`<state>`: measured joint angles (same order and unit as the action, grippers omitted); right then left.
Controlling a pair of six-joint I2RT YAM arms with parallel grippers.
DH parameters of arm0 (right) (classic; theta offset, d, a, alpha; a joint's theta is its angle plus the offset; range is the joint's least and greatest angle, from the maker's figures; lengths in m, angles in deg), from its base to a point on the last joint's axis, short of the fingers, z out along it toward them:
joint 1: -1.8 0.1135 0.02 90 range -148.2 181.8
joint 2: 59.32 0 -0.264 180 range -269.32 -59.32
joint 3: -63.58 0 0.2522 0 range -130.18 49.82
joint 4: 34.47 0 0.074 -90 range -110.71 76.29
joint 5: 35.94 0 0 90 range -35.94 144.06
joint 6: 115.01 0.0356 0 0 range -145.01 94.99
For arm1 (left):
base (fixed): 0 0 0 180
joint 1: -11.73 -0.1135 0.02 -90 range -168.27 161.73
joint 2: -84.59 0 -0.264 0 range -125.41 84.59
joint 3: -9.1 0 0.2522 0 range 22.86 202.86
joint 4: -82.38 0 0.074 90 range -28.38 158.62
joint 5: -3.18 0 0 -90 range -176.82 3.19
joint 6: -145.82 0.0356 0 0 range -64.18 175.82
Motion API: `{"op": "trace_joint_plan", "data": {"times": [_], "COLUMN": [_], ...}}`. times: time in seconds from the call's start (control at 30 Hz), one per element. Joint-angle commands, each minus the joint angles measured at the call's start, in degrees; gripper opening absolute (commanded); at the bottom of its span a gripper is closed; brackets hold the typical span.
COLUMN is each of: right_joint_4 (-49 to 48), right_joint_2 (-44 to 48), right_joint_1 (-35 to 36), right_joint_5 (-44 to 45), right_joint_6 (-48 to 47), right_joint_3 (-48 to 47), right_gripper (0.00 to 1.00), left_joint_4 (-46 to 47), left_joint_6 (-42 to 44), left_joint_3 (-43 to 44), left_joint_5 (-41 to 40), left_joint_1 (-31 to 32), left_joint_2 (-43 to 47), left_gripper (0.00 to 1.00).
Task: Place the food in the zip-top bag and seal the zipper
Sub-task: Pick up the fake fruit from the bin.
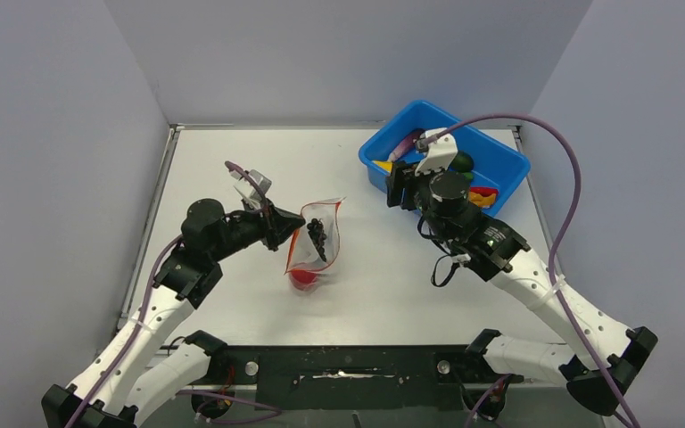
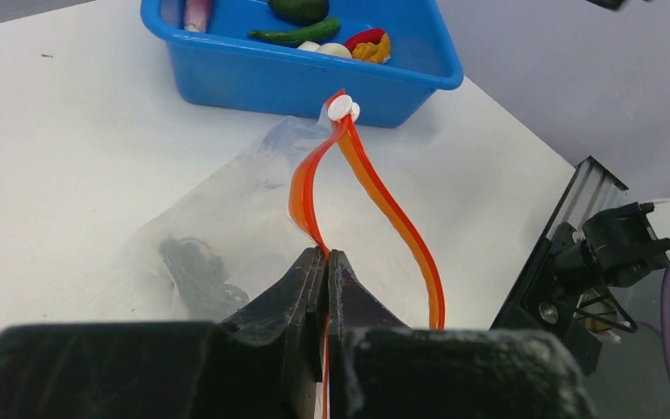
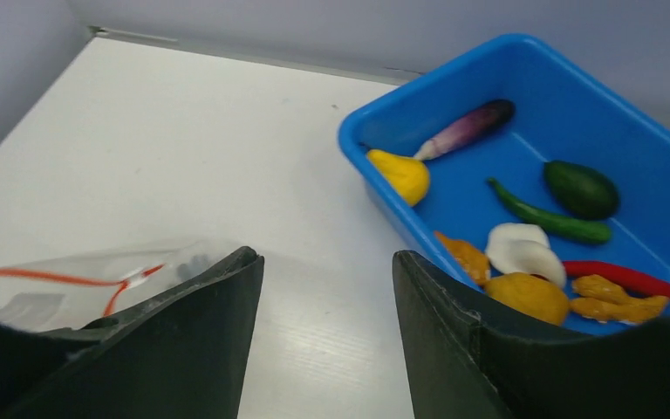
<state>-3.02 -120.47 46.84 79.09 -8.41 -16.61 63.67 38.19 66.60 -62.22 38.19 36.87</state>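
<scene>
Grey walls (image 1: 53,134) box in a white surface (image 1: 232,169). Left of centre, well apart from every wall, the left hand (image 2: 327,264), pressed together, pinches the zipper (image 2: 384,205) of the gaping zip-top bag (image 1: 325,259). At upper right, the right hand (image 3: 327,288) hangs spread and empty near the left rim of the blue tub (image 1: 508,165) holding food (image 3: 406,175).

One bag (image 2: 227,209), one tub (image 2: 270,83)
</scene>
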Motion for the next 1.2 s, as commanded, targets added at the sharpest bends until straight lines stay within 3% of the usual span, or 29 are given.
{"op": "trace_joint_plan", "data": {"times": [0.0, 0.2, 0.33, 0.53, 0.8, 1.0, 1.17], "right_joint_4": [0.8, -1.8, -7.1, -6.6, -8.2, -3.6, -5.2], "right_joint_2": [-1.6, -6.8, -11.9, -23.4, -36.5, -45.3, -49.9], "right_joint_1": [-7.7, -17.8, -26.1, -36.6, -42.4, -44.4, -44.6], "right_joint_5": [2.8, -0.5, -1.7, -8.9, -12.0, -11.7, -11.6], "right_joint_6": [-6.0, -7.2, -7.8, -7.2, -10.3, -5.6, -5.4], "right_joint_3": [-3.3, -2.4, -0.4, -5.0, -10.2, -17.6, -20.3], "right_gripper": [0.57, 0.59, 0.67, 0.74, 0.82, 0.83, 0.86], "left_joint_4": [2.7, 5.0, 8.8, 5.2, 4.7, 4.8, 5.0], "left_joint_6": [5.3, 5.1, 4.1, 7.0, 7.5, 7.4, 7.4], "left_joint_3": [-0.1, -3.4, -5.9, -5.9, -6.8, -7.3, -7.3], "left_joint_5": [5.7, 5.2, 3.7, 3.7, 3.1, 2.9, 2.6], "left_joint_1": [-0.2, -0.1, -0.2, -0.4, -0.5, -0.5, -0.6], "left_joint_2": [0.5, 0.6, 0.3, 0.4, 0.5, 0.9, 0.6], "left_gripper": [0.00, 0.00, 0.00, 0.00, 0.00, 0.00, 0.00]}}
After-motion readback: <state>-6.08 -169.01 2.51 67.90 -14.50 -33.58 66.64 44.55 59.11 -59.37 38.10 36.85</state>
